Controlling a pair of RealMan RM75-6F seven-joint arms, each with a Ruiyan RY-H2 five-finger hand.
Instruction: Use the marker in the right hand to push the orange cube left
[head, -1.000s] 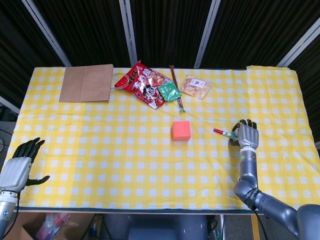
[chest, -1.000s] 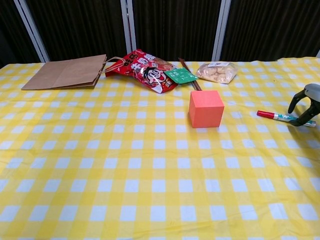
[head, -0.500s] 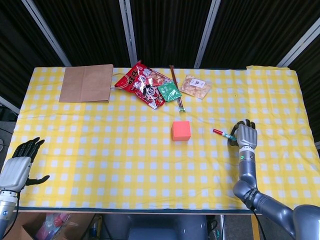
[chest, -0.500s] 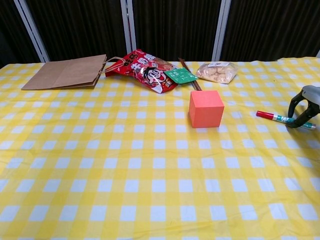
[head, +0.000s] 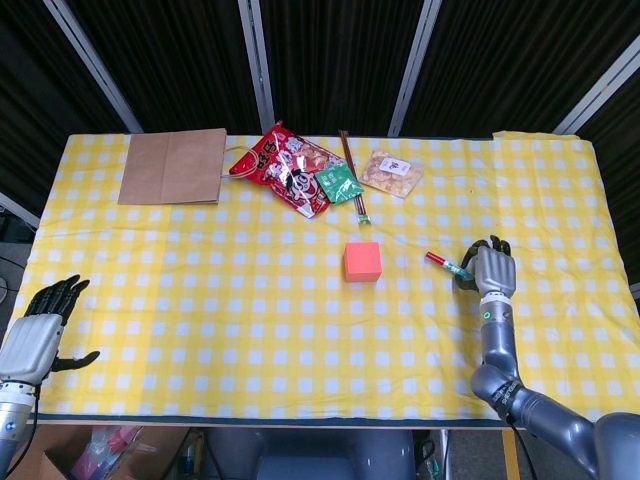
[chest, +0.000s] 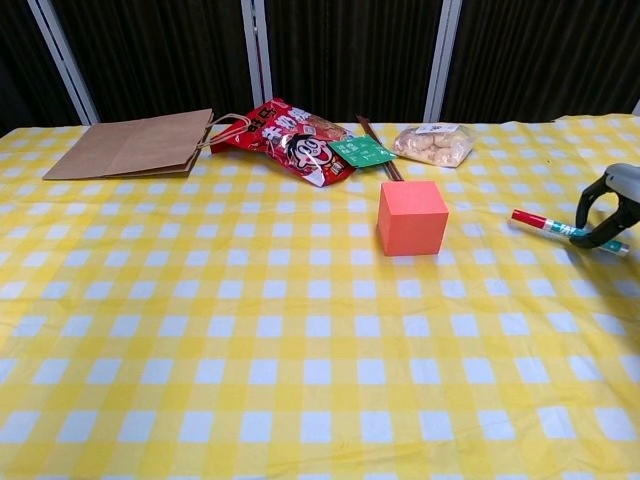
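Observation:
The orange cube (head: 362, 261) (chest: 412, 218) stands upright on the yellow checked cloth near the table's middle. To its right, a red-capped marker (head: 445, 264) (chest: 550, 226) with a green-white barrel points its red end toward the cube, a short gap away. My right hand (head: 490, 268) (chest: 610, 205) curls its fingers around the marker's rear end and holds it with the red tip slightly raised off the cloth. My left hand (head: 35, 335) hangs off the table's near left corner, fingers apart and holding nothing; the chest view does not show it.
Along the far edge lie a brown paper bag (head: 172, 166), a red snack bag (head: 285, 170), a green packet (head: 340, 183), dark chopsticks (head: 348, 160) and a clear bag of biscuits (head: 390, 172). Bare cloth stretches left of the cube.
The right hand has closed on the marker and tipped its red end up and a little toward the cube. The cube and the left hand have not moved.

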